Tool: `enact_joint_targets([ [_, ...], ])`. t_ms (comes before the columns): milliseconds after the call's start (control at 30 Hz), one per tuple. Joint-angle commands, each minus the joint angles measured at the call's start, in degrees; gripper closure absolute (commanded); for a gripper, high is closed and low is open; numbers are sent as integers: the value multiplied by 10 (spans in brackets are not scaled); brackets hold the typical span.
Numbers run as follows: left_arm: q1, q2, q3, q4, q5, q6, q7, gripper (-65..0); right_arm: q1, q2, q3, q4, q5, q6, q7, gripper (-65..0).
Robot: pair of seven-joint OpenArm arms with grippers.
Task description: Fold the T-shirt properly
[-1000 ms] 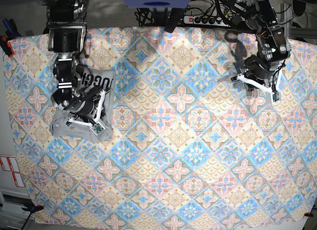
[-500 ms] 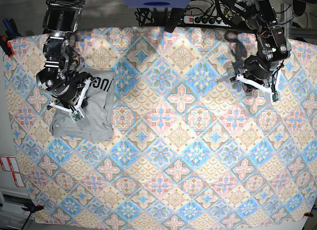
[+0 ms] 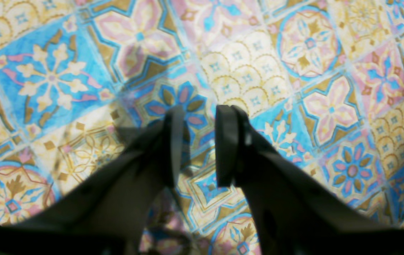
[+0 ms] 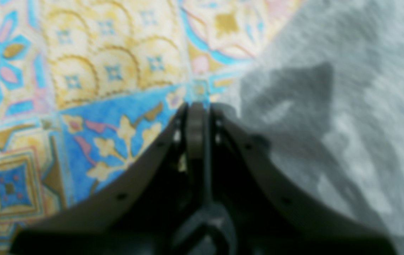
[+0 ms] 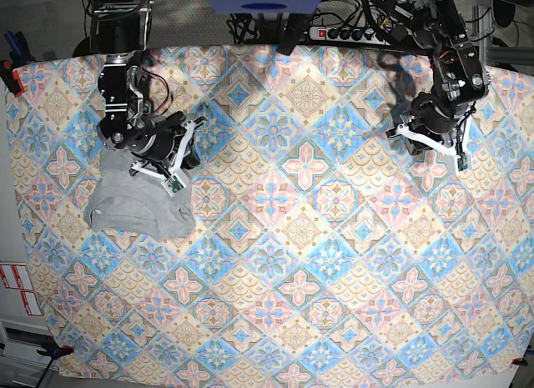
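Nearby — patterned cloth point(image 5: 334, 238), power strip point(image 5: 342, 33).

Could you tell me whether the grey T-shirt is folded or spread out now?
Folded: the light heather-grey cotton T-shirt lies as a compact bundle on the patterned tablecloth.

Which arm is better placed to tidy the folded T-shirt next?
The right. Its gripper hangs, jaws shut, at the T-shirt's edge, while the left gripper hangs across the patterned cloth, far from the shirt.
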Motion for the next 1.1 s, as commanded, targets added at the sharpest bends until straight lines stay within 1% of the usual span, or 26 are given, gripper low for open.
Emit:
enact_joint_targets([
  [0, -2, -3, 0, 12, -4, 0, -8, -154, 3, 1, -9, -5, -4, 4, -15, -30],
  [100, -2, -3, 0, 12, -4, 0, -8, -154, 7, 1, -8, -2, -4, 4, -15, -30],
  [167, -2, -3, 0, 12, -5, 0, -9, -154, 7, 1, -7, 19, -4, 4, -15, -30],
  [233, -2, -3, 1, 12, -6, 0, -8, -154, 1, 1, -7, 70, -2, 4, -20, -30],
  [300, 4, -3, 1, 13, -6, 0, -8, -154, -29, 4, 0, 119, -2, 4, -20, -30],
  [433, 29, -4, 1, 36, -8, 0, -11, -154, -86, 3, 63, 214, -2, 4, -20, -30],
  [533, 55, -6, -1, 43, -40, -23, -10, -151, -129, 2, 102, 263, -2, 4, -20, -30],
  [633, 92, -24, -2, 44, -78, -38, -12, -106, -174, 2, 138, 304, -2, 4, -20, -30],
  [700, 116, -27, -2, 44, -103, -40, -12, -76, -206, 2, 162, 319, -2, 4, -20, -29],
  [767, 141, -39, -3, 53, -126, -40, -12, -44, -238, 2, 188, 333, -2, 4, -20, -16],
  [833, 172, -46, -3, 65, -150, -40, -12, -28, -269, 2, 216, 342, -2, 4, -20, 0],
  [900, 200, -48, -3, 72, -174, -40, -12, -17, -301, 2, 246, 342, -2, 4, -20, 0],
  [967, 223, -48, -3, 74, -183, -40, -12, -16, -326, 2, 276, 342, 19, 4, -20, 0],
  [1067, 260, -48, -3, 74, -183, -40, -12, -16, -364, 2, 320, 342, 83, 4, -20, 0],
])
